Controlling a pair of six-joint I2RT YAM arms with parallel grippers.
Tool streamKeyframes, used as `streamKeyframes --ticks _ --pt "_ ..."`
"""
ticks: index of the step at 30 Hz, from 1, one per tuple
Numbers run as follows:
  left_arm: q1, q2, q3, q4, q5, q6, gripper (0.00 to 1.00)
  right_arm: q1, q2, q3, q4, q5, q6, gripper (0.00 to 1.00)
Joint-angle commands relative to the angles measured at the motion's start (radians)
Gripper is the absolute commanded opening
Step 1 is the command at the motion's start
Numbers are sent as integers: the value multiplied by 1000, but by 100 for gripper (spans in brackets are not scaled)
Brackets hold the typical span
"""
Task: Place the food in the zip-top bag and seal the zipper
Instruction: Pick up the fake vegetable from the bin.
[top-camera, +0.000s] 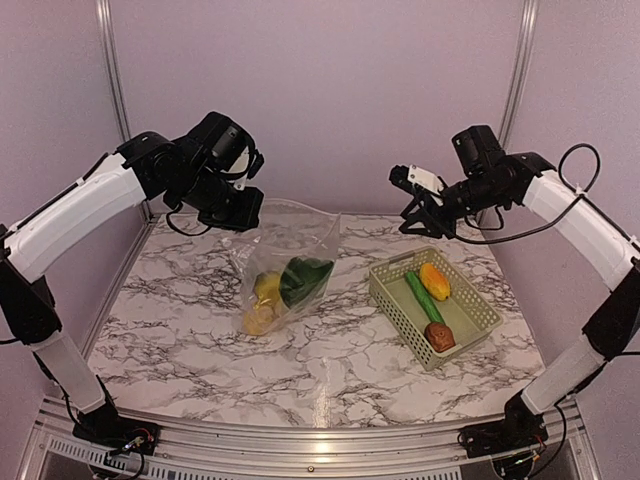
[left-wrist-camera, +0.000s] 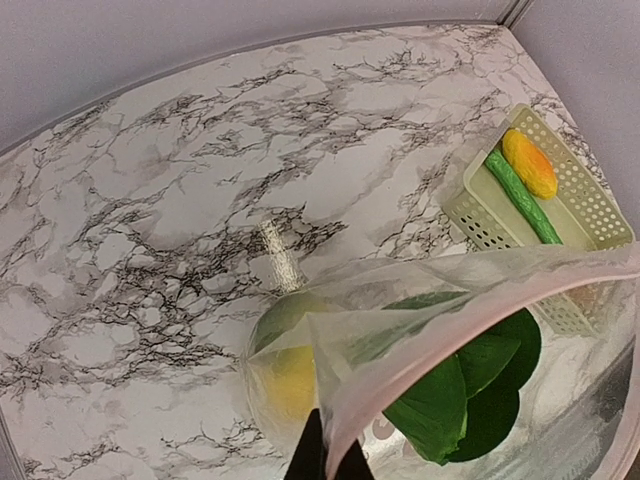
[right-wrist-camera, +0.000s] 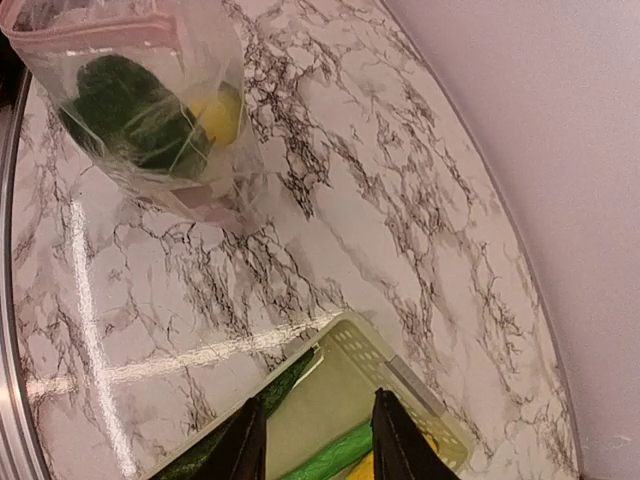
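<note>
The marble-patterned table is carrying the zip-top bag near its middle. The bag is hanging from its rim with its mouth gaping, and its bottom appears to be resting on the tabletop. To its right the pale green basket is sitting well apart from it.

Inside the bag a dark green leafy piece is lying beside the yellow round fruits. In the basket a long green vegetable, an orange-yellow piece and a brown lump are waiting.

The left gripper is pinching the bag's rim, fingers pressed together on the plastic. The right gripper is hovering over the basket's far end with fingers spread and nothing between them.

The film is looking thin, limp and slick, likely to sag or fold wherever it is unsupported. The pinkish zipper strip is probably the stiffest and safest place to hold. The toy pieces are looking light and smooth. The long vegetable is best taken across its middle, while the rounded lump may be prone to squirting out of a shallow pinch.
</note>
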Motion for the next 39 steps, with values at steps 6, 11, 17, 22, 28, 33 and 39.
streamKeyframes --ticks 6,11,17,22,28,33,39 --pt "1 -13 -18 66 -21 6 0 -211 -109 -308 27 -63 53 33" --pt "1 -10 -29 92 26 -14 0 -244 -153 -424 20 -13 27 33" --pt "1 -106 -155 202 58 -82 0 -245 -99 -434 12 49 5 34" --pt "1 -152 -250 250 115 -163 0 -245 -38 -363 -56 17 -40 40" --pt "-9 -141 -306 336 81 -212 0 -244 57 -277 -260 -74 -195 52" --pt "-17 -135 -324 360 29 -276 0 -245 81 -325 -282 -65 -184 59" --pt "-17 -95 -268 310 -7 -296 0 -245 14 -438 -188 26 -139 62"
